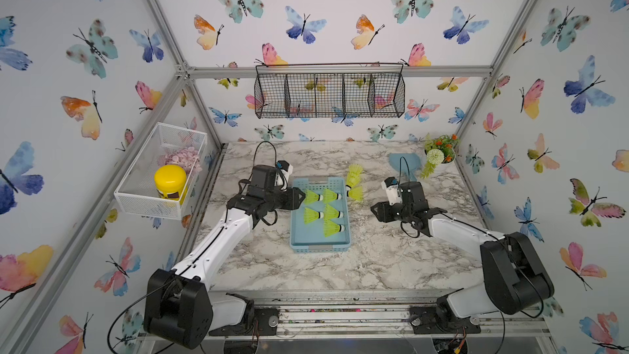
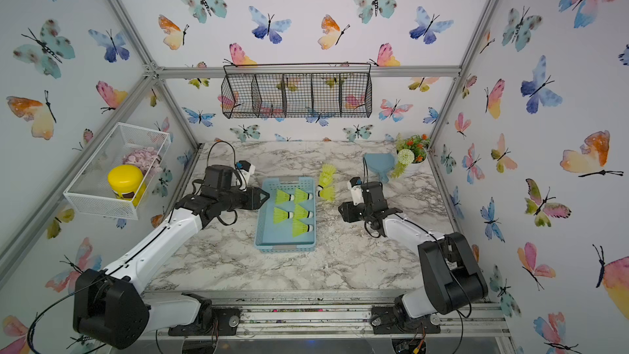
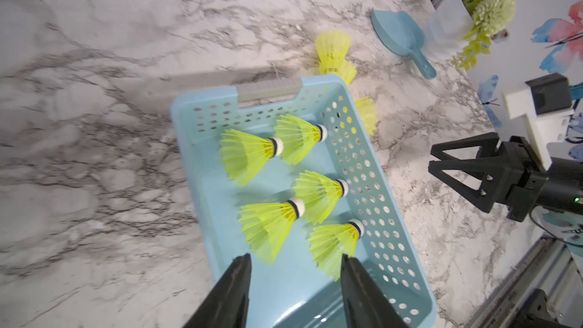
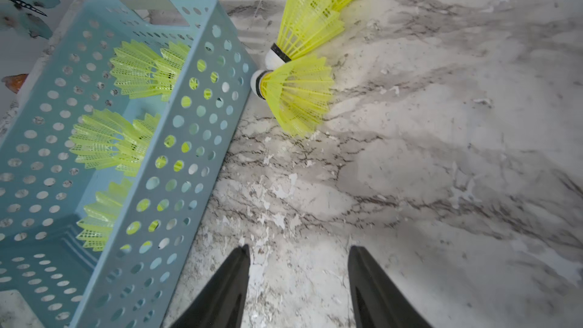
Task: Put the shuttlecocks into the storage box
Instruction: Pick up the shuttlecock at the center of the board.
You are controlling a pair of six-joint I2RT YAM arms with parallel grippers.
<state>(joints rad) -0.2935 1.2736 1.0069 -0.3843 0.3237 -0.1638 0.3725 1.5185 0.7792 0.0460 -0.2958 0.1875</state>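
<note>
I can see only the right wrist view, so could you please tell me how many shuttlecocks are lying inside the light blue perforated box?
Observer: Five neon yellow-green plastic shuttlecocks lie in the shallow light blue perforated plastic storage box, all towards its far end.
Operator: Thank you. Where is the left gripper, please?
Observer: The left gripper is over the box's edge on its own arm's side. Its jaws are open and hold nothing.
Operator: Does anything lie beyond the loose shuttlecocks beside the box?
Observer: Yes. A light blue plastic scoop lies farther back, beside a green-and-orange artificial plant in a white pot.
</note>
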